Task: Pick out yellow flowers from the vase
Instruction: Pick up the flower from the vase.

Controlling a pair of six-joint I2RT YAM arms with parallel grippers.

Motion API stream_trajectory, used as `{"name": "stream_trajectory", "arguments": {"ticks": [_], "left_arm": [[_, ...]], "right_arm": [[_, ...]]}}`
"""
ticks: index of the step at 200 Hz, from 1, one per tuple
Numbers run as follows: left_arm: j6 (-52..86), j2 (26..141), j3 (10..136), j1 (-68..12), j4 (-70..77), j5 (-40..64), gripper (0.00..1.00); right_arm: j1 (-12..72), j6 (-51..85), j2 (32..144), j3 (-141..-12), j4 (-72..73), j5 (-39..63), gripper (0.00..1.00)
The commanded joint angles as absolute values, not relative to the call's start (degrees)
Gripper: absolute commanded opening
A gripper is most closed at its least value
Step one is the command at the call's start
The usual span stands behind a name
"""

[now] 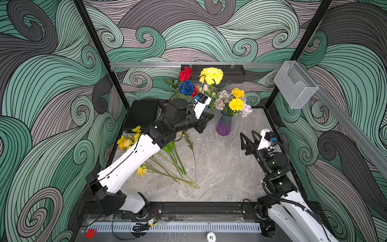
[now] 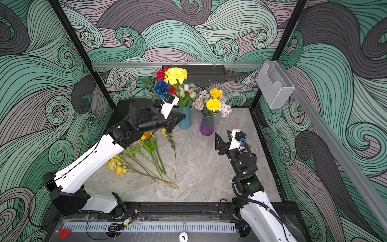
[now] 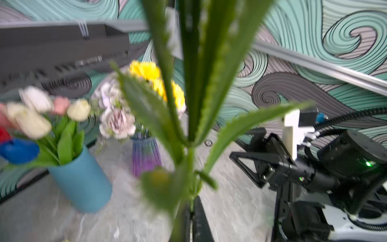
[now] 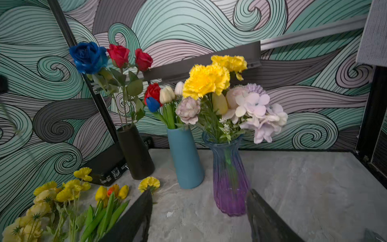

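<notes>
Grips the yellow carnation (image 1: 211, 75) low on its stem (image 3: 189, 158) in closed left jaws, likely to clear other blooms (image 4: 167, 95), with right jaws parted, empty, facing the purple vase (image 4: 230, 184).

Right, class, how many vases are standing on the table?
3. The black vase stands by the black case, the blue vase in the middle, and the purple glass vase at the other end of the row. None looks hidden.
</notes>
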State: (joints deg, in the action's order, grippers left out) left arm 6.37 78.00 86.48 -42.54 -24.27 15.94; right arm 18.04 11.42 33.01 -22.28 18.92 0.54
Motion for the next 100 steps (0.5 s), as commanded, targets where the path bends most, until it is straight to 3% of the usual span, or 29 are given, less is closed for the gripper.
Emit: {"name": "stream_trajectory", "arguments": {"ticks": [1,41,100], "left_arm": [[15.22,77.12,81.21,-42.89,-33.41,18.25,0.00],[23.07,78.14,76.12,-42.67,-45.86,17.59,0.00],[31.91,82.68,64.56,-38.31,-42.04,22.10,0.00]], "right_arm": [[17.87,13.89,32.62,-21.44,17.98,-2.64,0.70],[17.85,14.21,32.86,-21.45,18.10,-3.83,0.69],[17.82,14.85,32.88,-21.70,17.32,-4.10,0.69]]}}
